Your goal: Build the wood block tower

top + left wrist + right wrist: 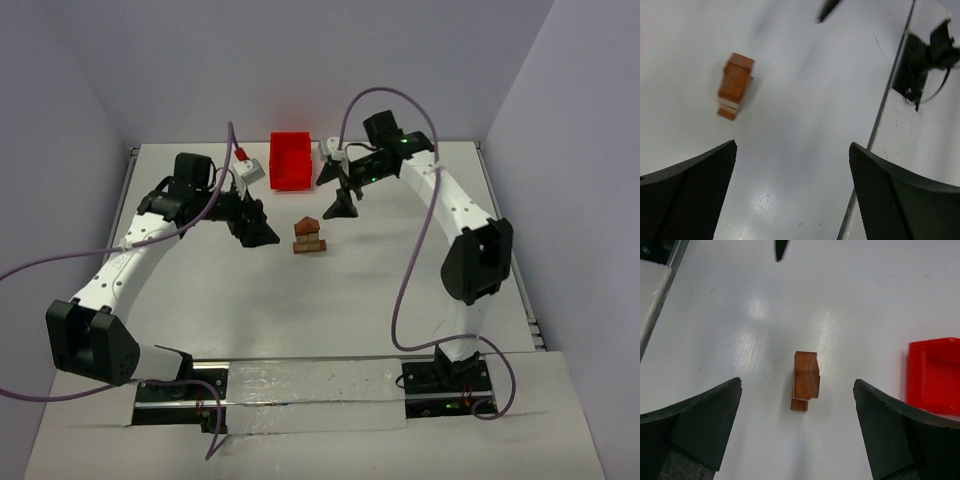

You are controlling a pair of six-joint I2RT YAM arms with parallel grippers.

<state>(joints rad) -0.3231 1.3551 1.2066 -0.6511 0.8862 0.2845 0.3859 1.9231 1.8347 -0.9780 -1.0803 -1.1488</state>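
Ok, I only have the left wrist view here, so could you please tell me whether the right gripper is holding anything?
Observer: No. The right gripper is open and holds nothing, and it hangs clear of the wood block tower.
Operator: Thank you. Is anything else lying near the tower?
Observer: Yes, a red bin sits beyond the tower, apart from it.
Operator: And where is my left gripper relative to the tower?
Observer: In the top view the left gripper is just to the tower's left, not touching it.
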